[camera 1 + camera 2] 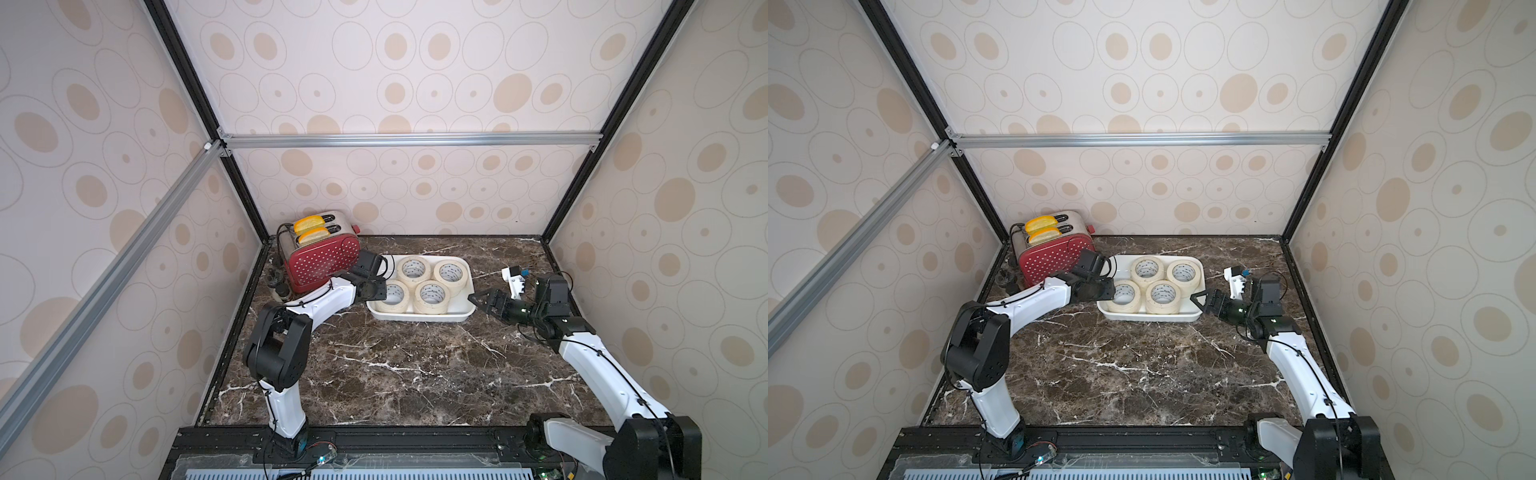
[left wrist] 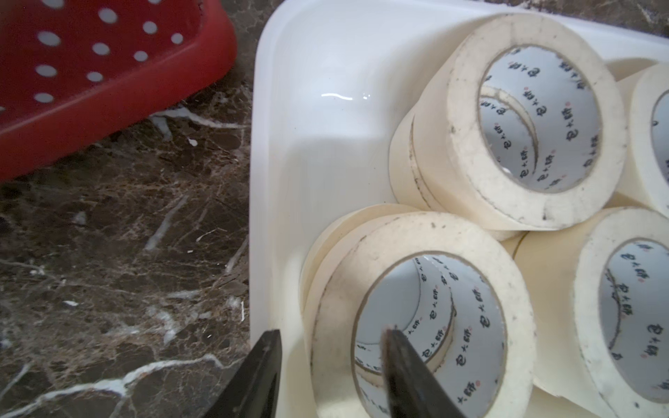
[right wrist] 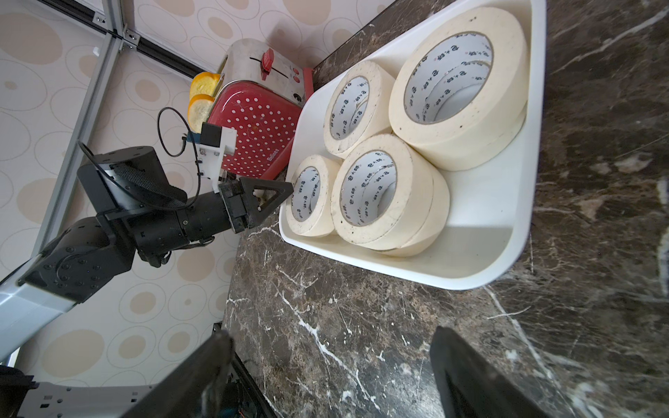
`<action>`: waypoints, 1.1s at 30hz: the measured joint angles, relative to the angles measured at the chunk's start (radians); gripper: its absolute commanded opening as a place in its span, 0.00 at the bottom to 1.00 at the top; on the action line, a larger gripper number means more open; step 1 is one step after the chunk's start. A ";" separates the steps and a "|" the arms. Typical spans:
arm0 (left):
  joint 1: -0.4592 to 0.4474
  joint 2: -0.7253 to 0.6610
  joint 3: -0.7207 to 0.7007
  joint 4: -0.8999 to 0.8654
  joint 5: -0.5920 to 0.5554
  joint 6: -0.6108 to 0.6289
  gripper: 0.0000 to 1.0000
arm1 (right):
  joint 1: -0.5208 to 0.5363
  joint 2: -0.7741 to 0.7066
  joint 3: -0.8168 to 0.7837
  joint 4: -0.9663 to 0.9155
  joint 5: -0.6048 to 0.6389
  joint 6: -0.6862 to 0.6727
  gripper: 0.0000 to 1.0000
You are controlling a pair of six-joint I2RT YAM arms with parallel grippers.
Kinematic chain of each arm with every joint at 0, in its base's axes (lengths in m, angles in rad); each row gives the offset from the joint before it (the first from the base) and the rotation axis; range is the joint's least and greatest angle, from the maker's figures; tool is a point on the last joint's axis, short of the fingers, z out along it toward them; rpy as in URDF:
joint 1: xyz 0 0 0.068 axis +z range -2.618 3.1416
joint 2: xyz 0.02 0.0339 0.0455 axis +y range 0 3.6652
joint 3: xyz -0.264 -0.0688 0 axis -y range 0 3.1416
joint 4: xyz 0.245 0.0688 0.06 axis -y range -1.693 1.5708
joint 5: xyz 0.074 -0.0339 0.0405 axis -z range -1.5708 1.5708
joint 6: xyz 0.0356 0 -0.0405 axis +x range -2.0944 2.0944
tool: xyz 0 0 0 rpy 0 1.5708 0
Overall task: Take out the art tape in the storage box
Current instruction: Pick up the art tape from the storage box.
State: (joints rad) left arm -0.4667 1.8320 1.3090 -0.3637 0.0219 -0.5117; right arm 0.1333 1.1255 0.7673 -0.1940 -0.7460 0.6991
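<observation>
Top views, art tape: in both top views the cream rolls [image 1: 432,308] lie flat in four piles inside the storage box [image 1: 419,319]. None is outside it.
Top views, storage box: a shallow white plastic tray with rounded corners, on the dark veined counter [image 1: 395,374]. A red dotted toaster [image 1: 322,262] stands just beside one end of the box.
Top views, left jaws: over the pile at the toaster end of the box. Their spread cannot be read here.
Top views, right jaws: parted and empty, just outside the opposite end of the box.
Left wrist, art tape: this pile [image 2: 416,233] is two rolls high, the top one slightly offset. It has matte paper faces, scuffed edges and a printed white card core.
Left wrist, left jaws: parted and straddling the top roll's ring wall, one inside the core and one on the box-wall [image 2: 307,144] side. They are not yet pressing it.
Left wrist, handling: the roll is probably light and stiff. Paper gives friction, so a pinch across the ring wall should hold, though the roll beneath may shift or come up with it.
Right wrist, art tape: the piles [image 3: 421,206] touch one another within the box [image 3: 481,202], and at least the nearer two are doubled.
Right wrist, right jaws: wide apart over bare counter beside the box, holding nothing.
Right wrist, risk: the light, glossy box may slide when a roll is pulled.
</observation>
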 measured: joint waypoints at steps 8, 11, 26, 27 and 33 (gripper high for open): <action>-0.030 0.053 0.024 -0.032 -0.028 0.021 0.38 | 0.000 0.003 0.000 0.000 0.004 0.000 0.89; -0.030 0.054 0.024 -0.037 -0.040 0.026 0.33 | 0.000 0.004 0.000 0.000 0.007 0.000 0.89; -0.032 0.015 0.008 -0.035 -0.056 0.024 0.15 | 0.000 0.022 -0.002 -0.013 0.022 -0.017 0.89; -0.032 0.003 0.003 -0.035 -0.058 0.022 0.15 | 0.000 0.022 -0.002 -0.017 0.023 -0.021 0.89; -0.031 -0.111 -0.048 -0.031 -0.077 0.001 0.09 | 0.000 0.023 -0.002 -0.054 0.037 -0.057 0.89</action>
State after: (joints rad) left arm -0.4973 1.7214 1.2610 -0.3950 -0.0551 -0.5106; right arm 0.1333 1.1481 0.7654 -0.2481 -0.7086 0.6418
